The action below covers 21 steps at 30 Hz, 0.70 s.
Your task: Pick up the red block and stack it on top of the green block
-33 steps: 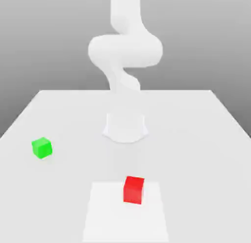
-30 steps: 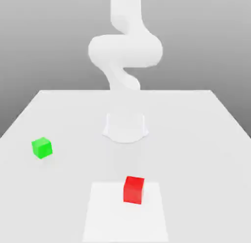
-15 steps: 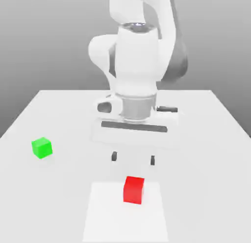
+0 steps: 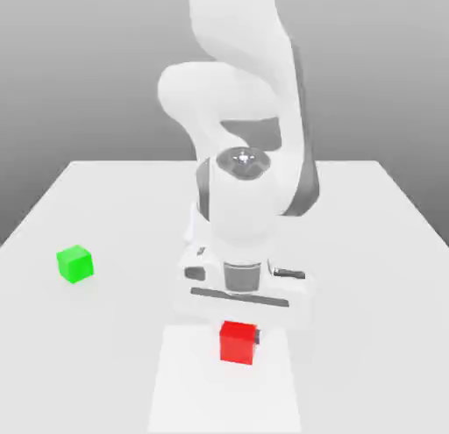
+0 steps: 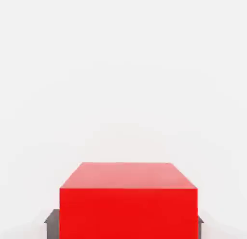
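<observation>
red block [image 4: 238, 342] sits on the white table [image 4: 386, 248], near its front edge, on a slightly brighter white square patch [image 4: 188, 384]. white arm [image 4: 241, 117] bends down over it from the back of the table, wrist pointing straight down. gripper [image 4: 238, 337] is low, right at the block; the hand's wide body hangs just above the cube's top face. a dark fingertip [image 4: 257, 337] peeks out at the block's side toward the exterior view's right, touching it. in the hand view the red block [image 5: 128, 204] is seen close up, with dark grey finger pads [image 5: 51, 218] showing at both lower side edges, flush against the cube. gripper [image 5: 124, 222] reads as clamped on the block, jaws pressed to two opposite faces. block looks level and square to the fingers; it seems to rest on the patch, though contact with the table cannot be told for sure. green block [image 4: 74, 264] stands alone toward the exterior view's left, farther back on the table than the red one, well apart from both the red block and the hand, upright, nothing touching it.
</observation>
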Available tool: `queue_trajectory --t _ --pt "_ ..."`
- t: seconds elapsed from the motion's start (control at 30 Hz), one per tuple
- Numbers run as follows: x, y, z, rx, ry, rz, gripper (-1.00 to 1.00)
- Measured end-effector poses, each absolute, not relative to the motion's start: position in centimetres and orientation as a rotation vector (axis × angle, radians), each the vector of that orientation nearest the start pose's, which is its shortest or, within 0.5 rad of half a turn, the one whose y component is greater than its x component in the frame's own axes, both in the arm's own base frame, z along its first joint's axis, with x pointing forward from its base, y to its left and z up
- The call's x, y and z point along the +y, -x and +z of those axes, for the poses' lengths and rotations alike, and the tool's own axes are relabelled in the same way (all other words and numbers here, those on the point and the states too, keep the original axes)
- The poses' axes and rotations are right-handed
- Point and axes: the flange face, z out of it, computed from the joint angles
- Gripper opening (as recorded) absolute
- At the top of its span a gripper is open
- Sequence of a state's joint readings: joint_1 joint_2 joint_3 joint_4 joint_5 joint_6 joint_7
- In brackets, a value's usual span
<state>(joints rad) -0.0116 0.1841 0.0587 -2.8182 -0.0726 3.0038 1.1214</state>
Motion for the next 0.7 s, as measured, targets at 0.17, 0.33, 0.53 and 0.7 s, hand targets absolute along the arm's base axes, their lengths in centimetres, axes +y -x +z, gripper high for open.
queue_trajectory --t 0.17,0.33,0.53,0.7 --pt "2.4 -36.2 19.5 1.51 2.754 -0.003 -1.0" --pt "-5.0 -35.3 21.7 1.557 2.748 -0.014 -1.0" --pt "-16.0 -30.9 23.1 1.584 2.753 -0.014 -1.0" --pt "-23.6 -24.5 24.0 1.613 2.733 -0.002 -1.0"
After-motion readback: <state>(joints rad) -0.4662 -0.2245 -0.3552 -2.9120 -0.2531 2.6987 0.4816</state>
